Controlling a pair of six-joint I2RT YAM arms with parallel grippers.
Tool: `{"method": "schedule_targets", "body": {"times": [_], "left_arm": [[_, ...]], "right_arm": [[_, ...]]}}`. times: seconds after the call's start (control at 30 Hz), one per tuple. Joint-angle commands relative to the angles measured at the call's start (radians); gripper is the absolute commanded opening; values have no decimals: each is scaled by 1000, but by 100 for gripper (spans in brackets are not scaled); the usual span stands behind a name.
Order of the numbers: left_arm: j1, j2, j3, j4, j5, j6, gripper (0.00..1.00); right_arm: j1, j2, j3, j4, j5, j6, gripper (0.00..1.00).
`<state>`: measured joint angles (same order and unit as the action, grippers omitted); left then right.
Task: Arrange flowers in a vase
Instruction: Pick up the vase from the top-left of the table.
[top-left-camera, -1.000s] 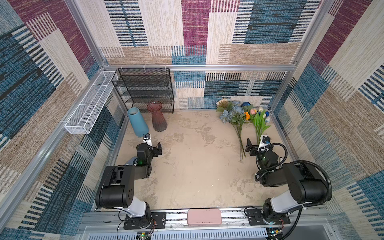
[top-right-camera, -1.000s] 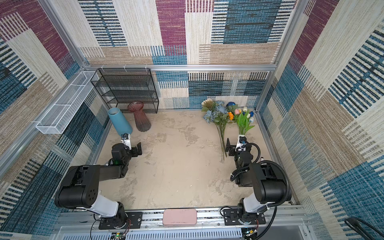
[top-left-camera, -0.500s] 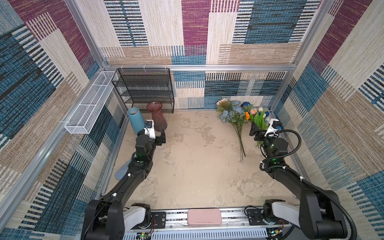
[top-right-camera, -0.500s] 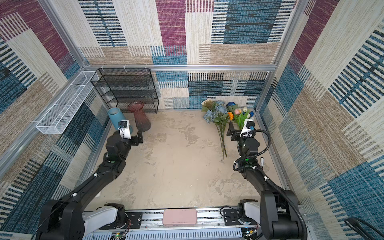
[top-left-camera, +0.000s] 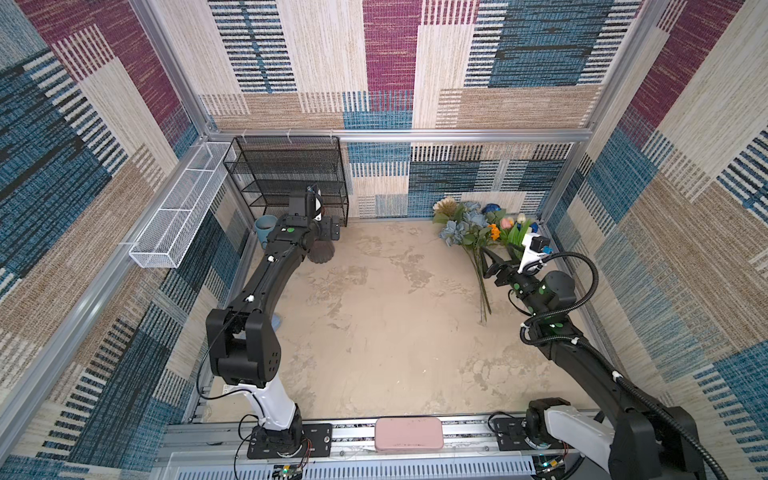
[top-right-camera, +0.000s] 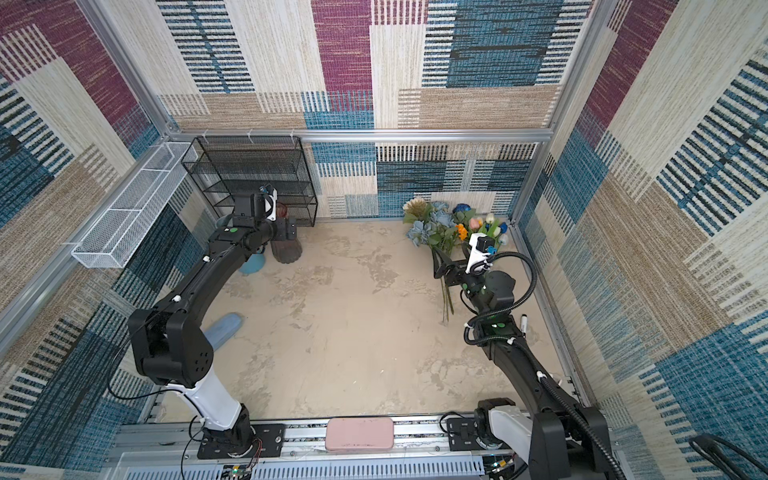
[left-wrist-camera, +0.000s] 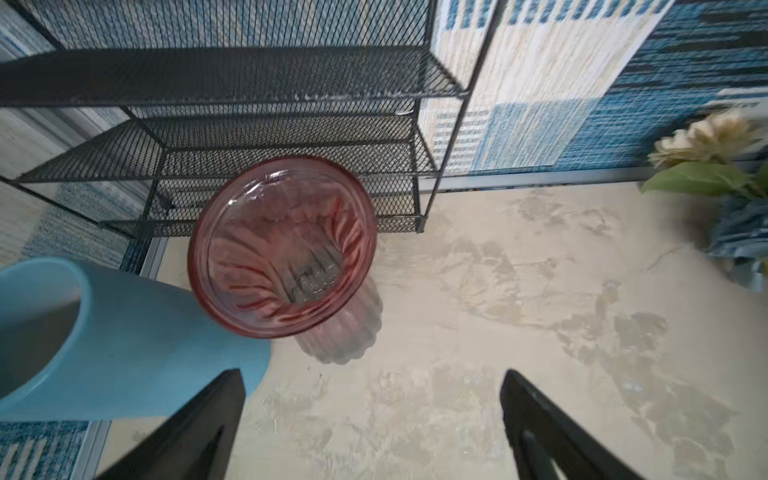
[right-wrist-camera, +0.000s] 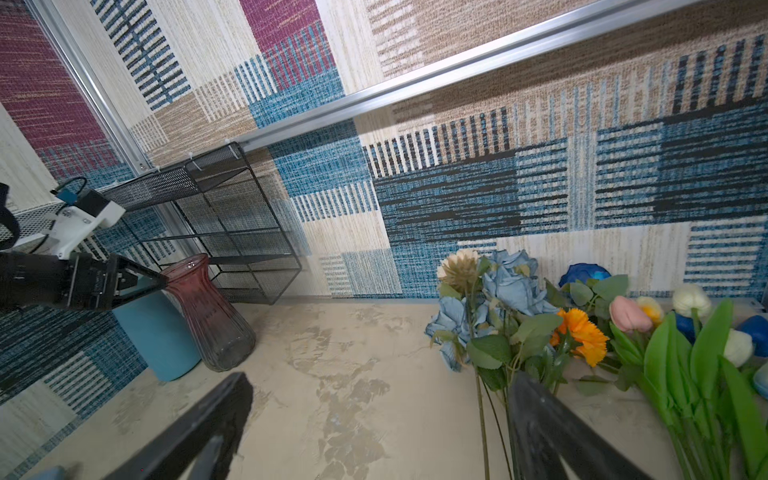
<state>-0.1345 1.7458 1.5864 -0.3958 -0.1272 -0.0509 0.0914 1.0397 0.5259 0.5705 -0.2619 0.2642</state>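
The left gripper (left-wrist-camera: 372, 376) is wide open and holds nothing. It hangs over the pink glass vase (left-wrist-camera: 282, 245), which stands right beside a blue vase (left-wrist-camera: 124, 345) by the black shelf (left-wrist-camera: 249, 124). The right gripper (right-wrist-camera: 380, 380) is wide open and empty too, high above the table. The flowers (right-wrist-camera: 540, 324) lie on the table (top-left-camera: 395, 332) by the back wall, well apart from the vases.
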Motion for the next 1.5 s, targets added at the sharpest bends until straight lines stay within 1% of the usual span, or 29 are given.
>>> {"method": "schedule_targets", "body": {"times": [0.0,0.1,0.17,0.23,0.47,0.63,0.87,0.97,1.03,1.07,1.13,1.2,1.33,1.4,1.47], "left_arm": [[-3,-45,-126,117,-17,-62,99],[-4,-110,-311,338,-40,-73,99],[-4,-123,-380,436,-54,-67,99],[-3,-103,-417,524,-61,-52,99],[13,35,-391,681,-66,-22,99],[13,120,-383,851,-100,24,99],[22,242,-293,967,-120,61,99],[30,295,-245,980,-114,61,98],[35,324,-210,977,-116,56,94],[38,338,-193,974,-114,58,90],[40,358,-170,978,-125,67,88],[43,374,-149,980,-123,74,81],[53,403,-117,994,-103,81,76],[55,413,-106,996,-95,87,66],[57,420,-100,999,-89,92,61]], "right_arm": [[4,-45,-30,-28,19,12,100],[4,-85,-53,-35,37,-2,100],[3,-99,-60,-26,25,-12,100],[4,-104,-65,-8,11,-20,100],[4,-81,-69,77,-25,-15,100],[4,-78,-60,44,1,-12,100],[4,-167,-103,26,30,-21,100],[4,-209,-112,3,57,-26,100],[4,-235,-112,-11,65,-31,100],[4,-247,-112,-16,68,-35,100],[4,-265,-110,-24,74,-39,100],[4,-278,-110,-32,79,-44,100],[4,-290,-116,-27,86,-41,100],[4,-287,-113,-29,82,-37,100],[4,-284,-107,-33,75,-33,100]]}}
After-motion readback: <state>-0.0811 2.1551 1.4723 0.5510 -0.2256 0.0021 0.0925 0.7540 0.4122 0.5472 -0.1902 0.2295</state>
